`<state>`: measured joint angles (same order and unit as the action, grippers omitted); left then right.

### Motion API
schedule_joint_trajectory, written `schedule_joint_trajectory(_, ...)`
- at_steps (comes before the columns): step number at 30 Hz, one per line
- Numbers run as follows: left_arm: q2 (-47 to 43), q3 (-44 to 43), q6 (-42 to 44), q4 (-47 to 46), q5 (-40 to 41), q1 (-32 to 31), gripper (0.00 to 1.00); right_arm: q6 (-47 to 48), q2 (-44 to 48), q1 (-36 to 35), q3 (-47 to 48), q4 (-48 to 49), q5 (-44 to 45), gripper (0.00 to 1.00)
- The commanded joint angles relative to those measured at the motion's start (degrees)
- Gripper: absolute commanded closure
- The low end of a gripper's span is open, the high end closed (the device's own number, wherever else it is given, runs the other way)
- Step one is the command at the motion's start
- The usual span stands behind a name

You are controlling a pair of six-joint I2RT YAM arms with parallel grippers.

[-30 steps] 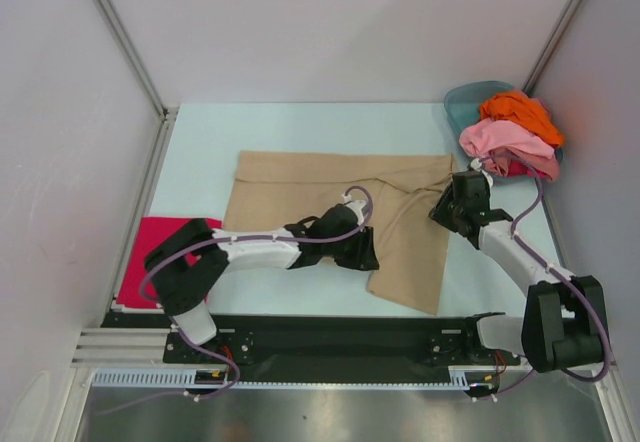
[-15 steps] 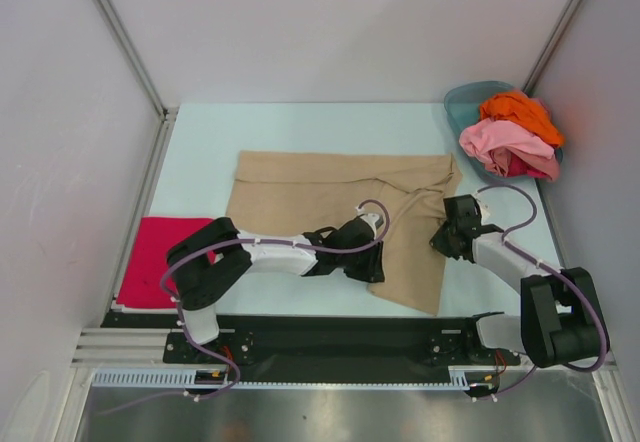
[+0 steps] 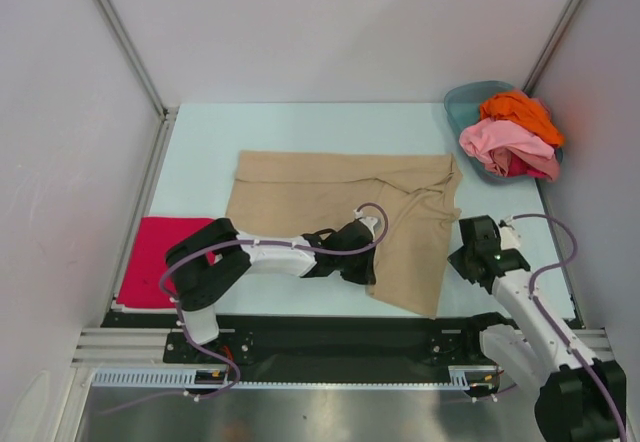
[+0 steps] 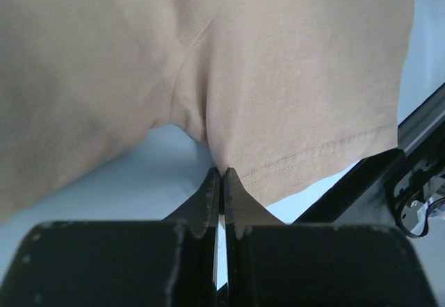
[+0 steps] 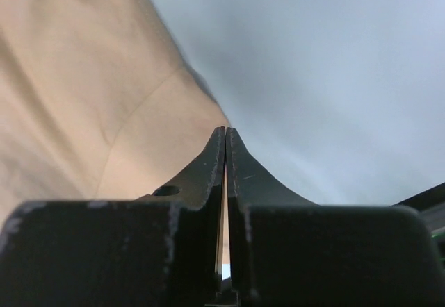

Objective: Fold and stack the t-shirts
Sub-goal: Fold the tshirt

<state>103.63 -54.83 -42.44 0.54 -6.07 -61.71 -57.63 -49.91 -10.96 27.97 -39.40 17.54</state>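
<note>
Pinching left claw (image 4: 220,175): fingers pressed together on the near hem of the tan shirt (image 4: 299,78). The cloth puckers into a small fold right at the tips. The claw sits low over the table (image 4: 153,161).
Right claw (image 5: 224,137): fingers pressed together with nothing between them. It hangs just off the tan shirt's right edge, with bare table ahead and to its right.
Tan shirt: spread flat on the table, running away from the left claw and out to both sides. Its longest flap lies between the two claws, reaching nearest the front rail.
Magenta shirt (image 3: 150,257): folded flat, well to the left of the left claw at the table's near left corner. The left arm's elbow hides part of it.
Basin (image 3: 462,102): teal, far beyond the right claw in the far right corner.
Pink shirt (image 3: 500,140): heaped in the basin, spilling over its near rim.
Red shirt (image 3: 515,167): a strip shows under the pink shirt.
Orange shirt (image 3: 520,112): crumpled on top of the heap, behind the pink shirt, farthest from both claws.
</note>
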Motion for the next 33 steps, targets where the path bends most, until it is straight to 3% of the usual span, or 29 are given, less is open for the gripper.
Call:
schedule_joint_trajectory(1,-3.61,0.60,1.74,3.76,1.75,-0.51,0.98,-0.04,4.03,0.06,-0.63,-3.25,-0.56,1.00)
schedule_joint_trajectory(3,-4.14,-0.72,3.23,5.96,2.63,-0.51,0.98,7.06,5.61,-0.11,0.24,-0.70,-3.37,1.00)
schedule_joint_trajectory(6,-4.23,-1.16,3.85,6.41,2.73,-0.51,0.95,11.74,4.57,-0.73,0.07,5.90,-3.57,0.89)
schedule_joint_trajectory(9,-3.18,-2.12,4.03,6.15,1.15,-0.51,0.96,13.93,-3.48,-0.46,3.49,7.57,-2.86,0.63)
schedule_joint_trajectory(10,-2.91,-2.12,4.03,5.97,0.80,-0.51,0.98,14.90,-5.62,-0.46,5.07,10.02,-3.04,0.50)
schedule_joint_trajectory(12,-3.00,-1.43,3.50,5.09,0.18,-0.51,0.98,17.44,-11.75,-0.64,6.83,11.97,-2.95,0.44)
schedule_joint_trajectory(18,-4.67,0.25,3.32,4.30,0.00,-0.60,0.97,19.57,-21.71,-3.36,12.20,16.37,-1.99,0.46)
schedule_joint_trajectory(20,-4.58,0.07,3.50,4.30,-0.17,-0.60,0.96,18.26,-22.42,-4.06,12.73,15.84,0.37,0.56)
schedule_joint_trajectory(21,-4.58,0.07,3.59,4.30,-0.44,-0.60,0.96,17.82,-22.25,-4.76,12.38,16.10,0.82,0.67)
schedule_joint_trajectory(22,-4.58,0.07,3.50,4.04,-0.53,-0.60,0.96,17.03,-22.16,-4.86,12.03,17.32,1.00,0.69)
schedule_joint_trajectory(31,-6.77,1.04,2.97,3.33,-0.62,-1.04,0.93,15.00,-32.78,-3.98,10.27,22.78,2.85,0.65)
schedule_joint_trajectory(33,-8.00,1.74,3.06,3.42,0.00,-1.04,0.90,12.99,-35.85,-3.46,10.96,19.83,3.37,0.63)
